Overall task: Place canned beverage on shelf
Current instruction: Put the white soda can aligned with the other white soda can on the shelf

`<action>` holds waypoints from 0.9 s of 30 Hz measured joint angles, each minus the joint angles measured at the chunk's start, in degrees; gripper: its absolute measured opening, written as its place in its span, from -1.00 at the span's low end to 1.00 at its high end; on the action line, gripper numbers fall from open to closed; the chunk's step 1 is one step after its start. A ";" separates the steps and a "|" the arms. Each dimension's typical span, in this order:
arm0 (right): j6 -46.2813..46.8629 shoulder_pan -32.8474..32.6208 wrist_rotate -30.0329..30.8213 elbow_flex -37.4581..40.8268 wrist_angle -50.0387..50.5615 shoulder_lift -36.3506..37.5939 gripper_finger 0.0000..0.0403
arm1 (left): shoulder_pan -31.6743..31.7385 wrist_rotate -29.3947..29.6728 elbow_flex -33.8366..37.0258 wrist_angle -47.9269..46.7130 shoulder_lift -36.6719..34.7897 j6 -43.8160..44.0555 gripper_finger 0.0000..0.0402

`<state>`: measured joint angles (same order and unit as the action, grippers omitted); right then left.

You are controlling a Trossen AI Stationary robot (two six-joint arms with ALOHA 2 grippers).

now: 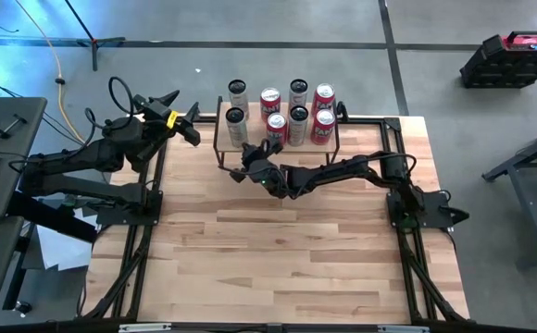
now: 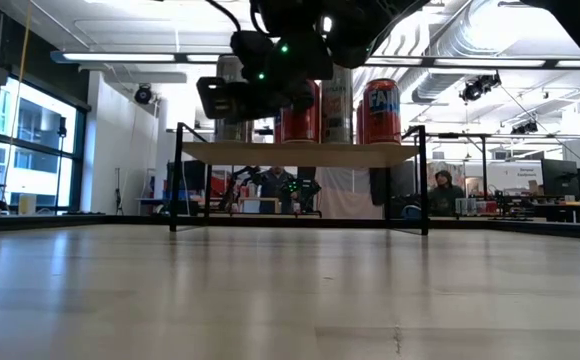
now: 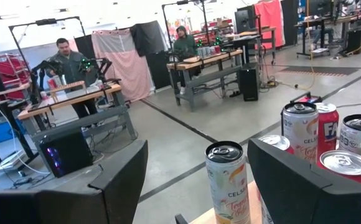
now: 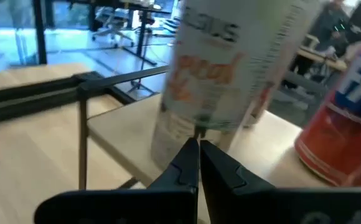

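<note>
The shelf point(image 2: 300, 152) stands at the table's far edge on thin black legs. Several canned beverages stand upright on its plank, white ones point(image 1: 236, 125) and red ones point(image 1: 322, 125). My right gripper point(image 4: 199, 146) is shut and reaches in from the right to the shelf's front left corner point(image 1: 247, 159). Its tips are right at the white can with orange lettering point(image 4: 230, 68). My left gripper point(image 3: 196, 196) is open and held up level beyond the shelf's left end point(image 1: 187, 125). It looks at a white can point(image 3: 228, 180) farther off and holds nothing. My right gripper's shut fingertips point about level at the low part of the white can's side wall point(image 4: 196, 121). They come slanting from the table's near right. I cannot tell whether they touch it. The can stands with its base on the shelf's plank point(image 4: 137, 130).
The wooden tabletop point(image 1: 278, 250) stretches bare in front of the shelf. Black frame rails point(image 1: 148, 213) run along its left and right sides. People stand at benches in the room behind point(image 3: 68, 59).
</note>
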<state>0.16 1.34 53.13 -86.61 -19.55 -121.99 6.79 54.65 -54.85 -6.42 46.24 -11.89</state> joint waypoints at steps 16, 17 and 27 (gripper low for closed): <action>8.90 -0.23 0.27 0.01 -0.90 -1.03 -1.00 | -0.02 -0.13 0.07 0.26 0.29 1.30 0.33; 8.88 -0.21 -0.60 0.02 -1.22 -1.03 -1.00 | -0.02 -0.15 0.07 0.25 0.31 1.30 0.33; 11.40 0.48 -3.17 0.02 -1.60 -1.03 -1.00 | -0.02 -0.13 0.07 0.24 0.31 1.30 0.33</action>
<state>11.55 1.82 49.96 -86.59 -21.15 -123.02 6.76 54.52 -54.78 -6.17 46.54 -10.59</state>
